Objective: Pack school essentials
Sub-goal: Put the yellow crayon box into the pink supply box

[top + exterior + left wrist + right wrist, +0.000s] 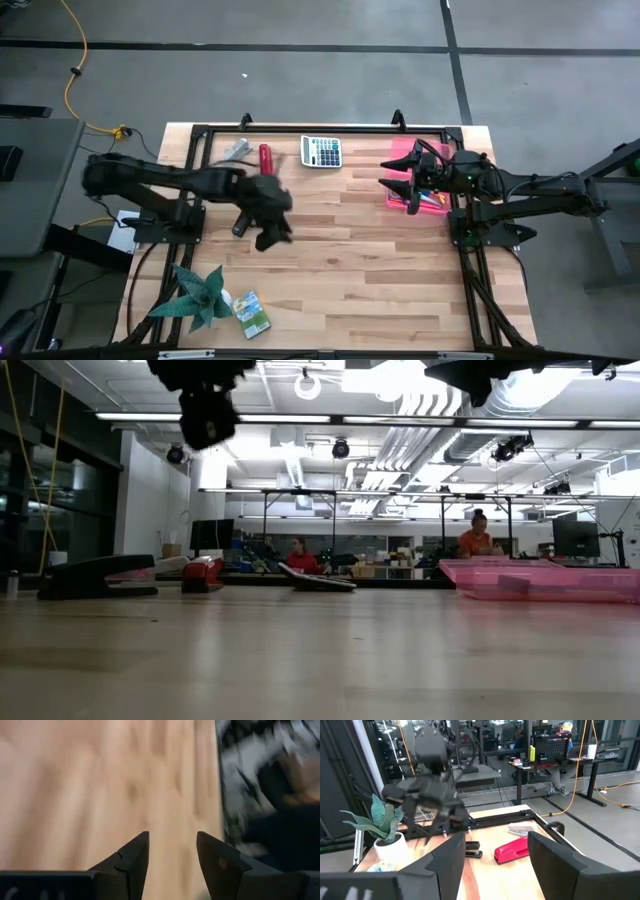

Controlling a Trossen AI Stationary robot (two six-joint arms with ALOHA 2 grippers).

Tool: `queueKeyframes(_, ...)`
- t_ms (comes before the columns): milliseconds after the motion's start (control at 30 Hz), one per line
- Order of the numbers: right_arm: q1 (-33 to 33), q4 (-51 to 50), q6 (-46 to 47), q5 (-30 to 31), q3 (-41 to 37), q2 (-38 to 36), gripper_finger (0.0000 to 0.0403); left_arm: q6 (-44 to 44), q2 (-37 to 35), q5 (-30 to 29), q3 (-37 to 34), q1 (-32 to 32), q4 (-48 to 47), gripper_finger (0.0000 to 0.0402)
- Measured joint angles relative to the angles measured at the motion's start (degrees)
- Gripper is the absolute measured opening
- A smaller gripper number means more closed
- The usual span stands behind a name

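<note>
The left gripper [172,855] fills the front of its own wrist view, its two dark fingers spread apart with nothing between them and only bare wood below. From above, it hangs over the left-middle of the table [360,270].

The one essential I can find lying loose is the green-yellow crayon box [251,312], flat at the table's near edge, just beside the potted plant [195,295]. Its long axis runs roughly from far edge to near edge, slightly skewed. It lies nearward of the left gripper, well apart from it. The left arm is clearly the nearer one, so this pick looks to be its job.

The plant's leaves crowd one side of the box, so an approach from the open side seems safer. A black stapler [240,222] sits just beside the left gripper.

Coloured sticks [432,200] lie in the pink tray [398,153] at the right. The right gripper [393,177] hovers over it, released and empty. The red stapler [265,158] and calculator [322,151] rest along the far edge.
</note>
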Motion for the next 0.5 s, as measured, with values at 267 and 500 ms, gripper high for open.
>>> queueKeyframes(267, 0.0, -1.6, 0.0, 0.0, 0.0, 0.0, 0.0207, -0.1, 16.3, 22.9, 6.2, -1.4, -12.5, 0.0152)
queueKeyframes(500, 0.0, -3.2, 1.9, 0.0, 0.0, 0.0, 0.0207, 4.4, 24.8, 36.0, 6.3, -3.5, -14.6, 0.0152)
